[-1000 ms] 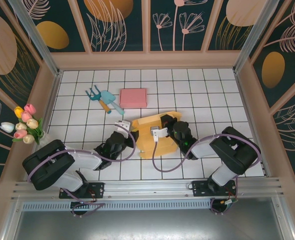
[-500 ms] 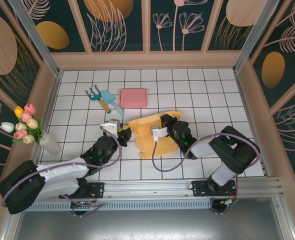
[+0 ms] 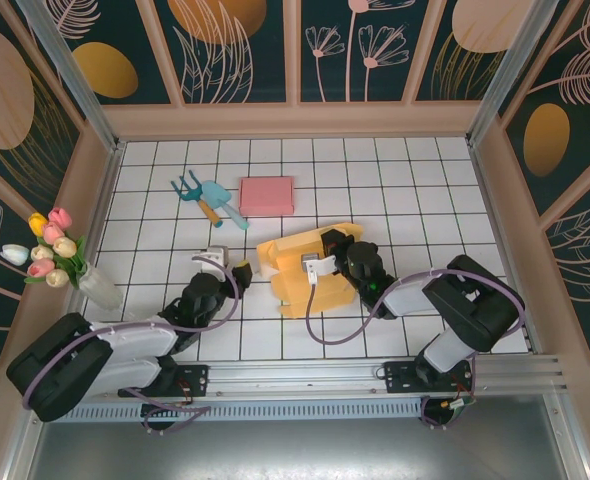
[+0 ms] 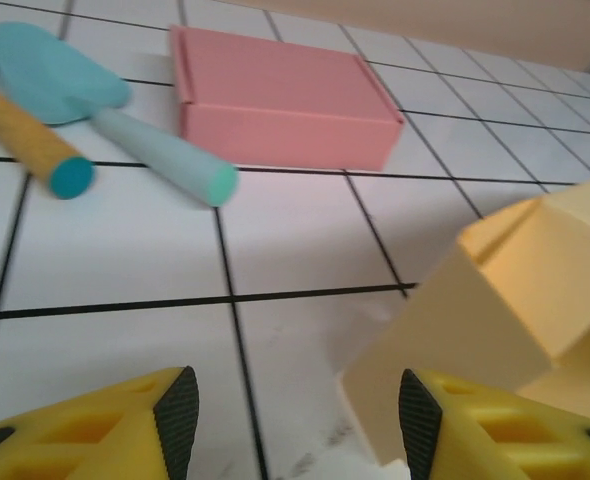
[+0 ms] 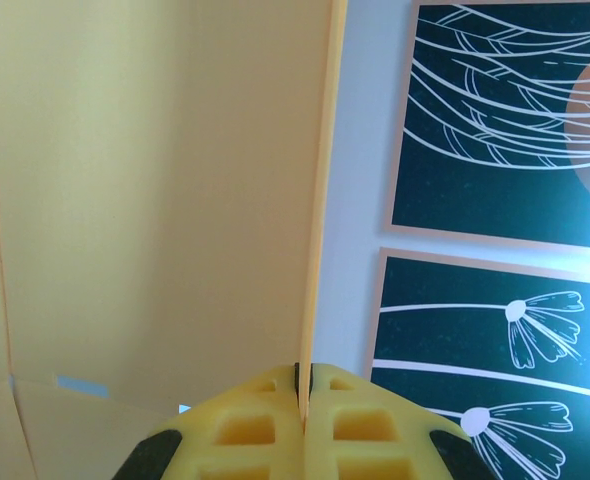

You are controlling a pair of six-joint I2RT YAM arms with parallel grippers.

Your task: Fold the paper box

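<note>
Your right gripper [image 5: 305, 375] has its jaws clenched on a thin upright panel of the yellow paper box [image 3: 295, 285]. In the right wrist view the card's edge runs straight up out of the seam between the two yellow fingers. Your left gripper [image 4: 290, 410] has its jaws released, with bare tile between the black pads [image 4: 178, 410] and nothing held. A corner of the box stands just beside the right-hand pad, and you cannot tell from the wrist view whether they touch.

The box sits partly folded near the middle of the white tiled table [image 3: 405, 190], a little toward the near side. Some of its walls are raised, and a flat panel lies toward the near edge. From above, your left gripper is just left of the box, and your right gripper is at the box's right side, over its far-right wall.

On the far side of the yellow box, well apart from it, lies a flat pink closed cardboard box [image 3: 266, 196]. Just left of that lie a teal garden trowel [image 3: 222, 200] and a teal hand fork with a wooden handle [image 3: 193, 190], both handles pointing toward the near right. By the left wall you have a clear vase of pink, yellow and white tulips [image 3: 51, 250].
</note>
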